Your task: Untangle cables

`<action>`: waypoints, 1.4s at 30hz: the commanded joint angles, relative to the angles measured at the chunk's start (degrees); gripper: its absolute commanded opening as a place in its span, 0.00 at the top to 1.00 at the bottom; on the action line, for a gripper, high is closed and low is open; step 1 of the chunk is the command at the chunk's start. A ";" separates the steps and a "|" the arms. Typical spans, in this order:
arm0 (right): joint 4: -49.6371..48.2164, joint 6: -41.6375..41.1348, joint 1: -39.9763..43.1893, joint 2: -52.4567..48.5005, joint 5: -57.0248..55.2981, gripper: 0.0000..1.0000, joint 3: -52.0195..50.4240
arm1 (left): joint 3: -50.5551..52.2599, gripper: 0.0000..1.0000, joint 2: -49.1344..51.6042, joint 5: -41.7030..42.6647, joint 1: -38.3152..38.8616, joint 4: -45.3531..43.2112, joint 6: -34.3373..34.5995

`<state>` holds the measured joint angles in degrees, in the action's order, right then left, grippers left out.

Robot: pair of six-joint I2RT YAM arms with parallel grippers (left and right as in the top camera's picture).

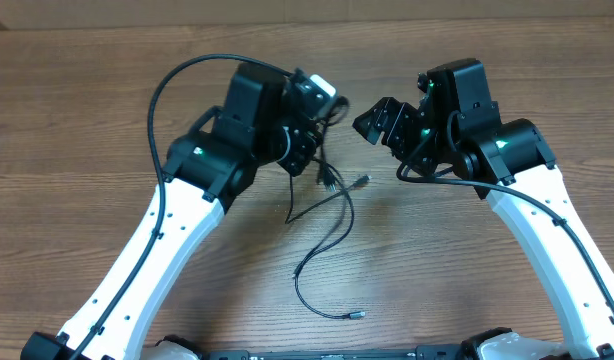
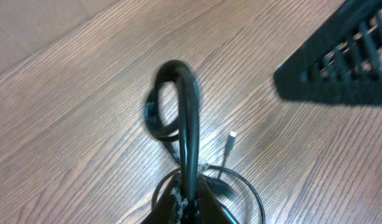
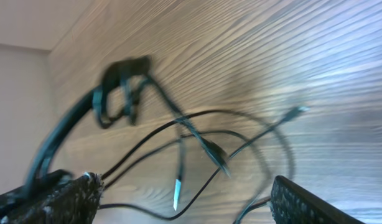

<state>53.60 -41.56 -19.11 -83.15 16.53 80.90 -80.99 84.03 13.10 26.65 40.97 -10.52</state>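
The cables are thin black cords with small silver plugs. In the overhead view they hang from my left gripper (image 1: 309,150) and trail down the table, with one plug (image 1: 359,182) beside it and another plug (image 1: 355,315) near the front. My left gripper (image 2: 191,202) is shut on a doubled loop of cable (image 2: 186,112) that stands up from its fingers. My right gripper (image 1: 379,120) is open and empty, just right of the held bunch. In the right wrist view its fingers (image 3: 185,182) are spread wide, with the hanging cables (image 3: 216,154) blurred between and beyond them.
The wooden table (image 1: 87,120) lies under everything. A thicker black wire (image 1: 167,85) arcs from the left arm. The tip of the right gripper's finger (image 2: 340,62) shows at the upper right of the left wrist view. Both white arms reach in from the front edge.
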 commanded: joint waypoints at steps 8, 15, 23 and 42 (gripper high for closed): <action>3.82 35.45 0.22 0.50 -4.50 0.14 0.48 | -0.76 0.96 0.20 20.15 -1.64 4.07 -8.92; 0.96 40.33 0.22 0.50 -1.92 0.14 0.48 | -0.92 0.96 0.17 41.03 -10.60 5.27 -2.56; -2.08 43.63 0.20 0.50 7.72 0.14 0.48 | -0.92 0.96 0.17 63.89 -18.51 5.14 -4.28; -19.06 63.12 0.20 0.50 35.21 0.49 0.48 | -0.92 0.96 0.20 71.01 -18.60 5.14 -3.96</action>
<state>35.16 17.08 -19.11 -83.15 44.97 80.88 -80.99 84.03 81.47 8.21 46.28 -14.55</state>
